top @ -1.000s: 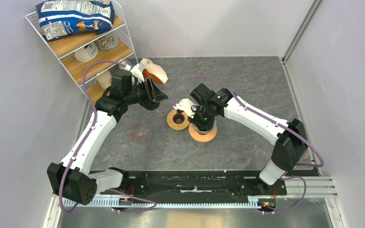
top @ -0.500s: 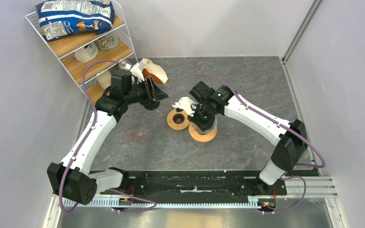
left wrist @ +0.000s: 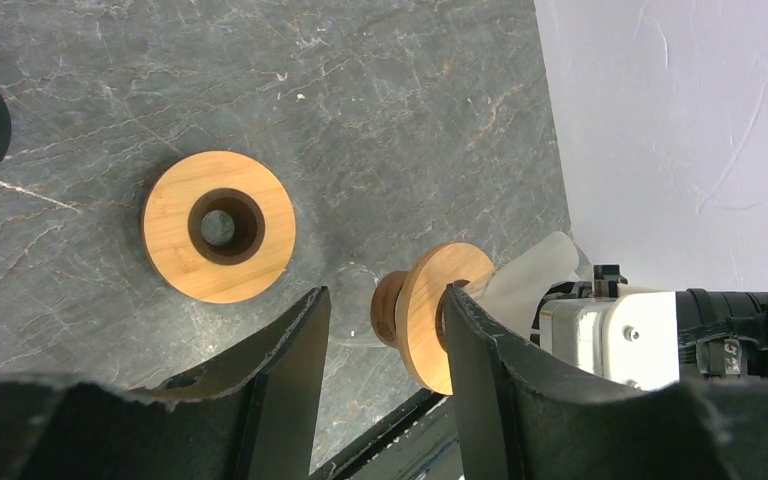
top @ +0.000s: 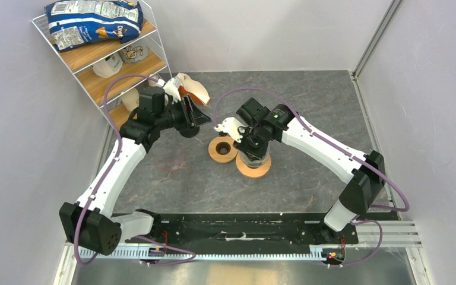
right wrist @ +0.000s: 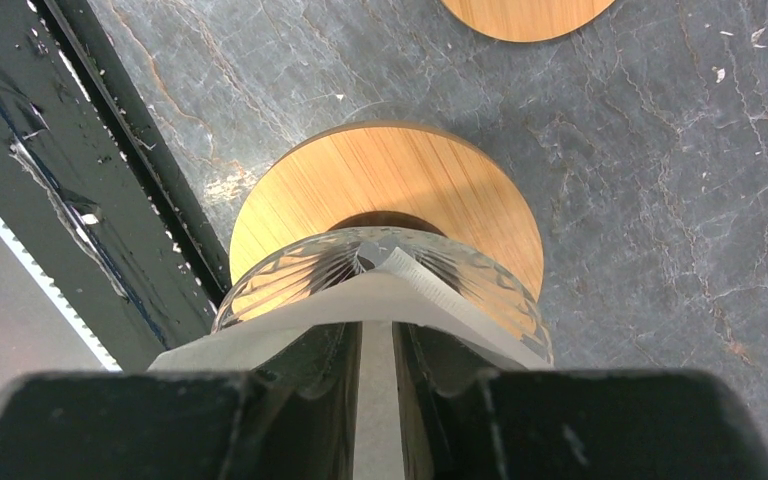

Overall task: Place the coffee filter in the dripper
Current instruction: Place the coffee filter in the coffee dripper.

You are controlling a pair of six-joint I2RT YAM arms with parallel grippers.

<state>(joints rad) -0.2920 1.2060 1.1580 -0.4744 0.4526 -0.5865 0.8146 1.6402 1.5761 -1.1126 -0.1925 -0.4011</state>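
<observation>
The dripper [top: 253,165], a ribbed clear glass cone [right wrist: 260,275] in a round wooden collar [right wrist: 390,180], stands at mid-table. The cream coffee filter [right wrist: 360,300] lies across its mouth, its point down inside the glass. My right gripper [right wrist: 376,325] hangs straight over it, jaws a narrow way apart, with filter paper at the fingertips and showing in the gap. The top view has it above the dripper [top: 248,145]. My left gripper [top: 197,116] hovers open and empty to the left; its wrist view shows the dripper collar [left wrist: 430,320] partly between its fingertips and the filter beyond the right finger.
A bare wooden ring [top: 222,149] lies just left of the dripper, touching or nearly so. An orange-and-white filter packet [top: 191,89] sits behind the left gripper. A wire shelf [top: 104,59] with bags stands at the back left. A black rail [top: 237,228] runs along the near edge.
The right gripper's jaws have parted a little, and it has risen slightly over the dripper. The left arm has barely moved.
</observation>
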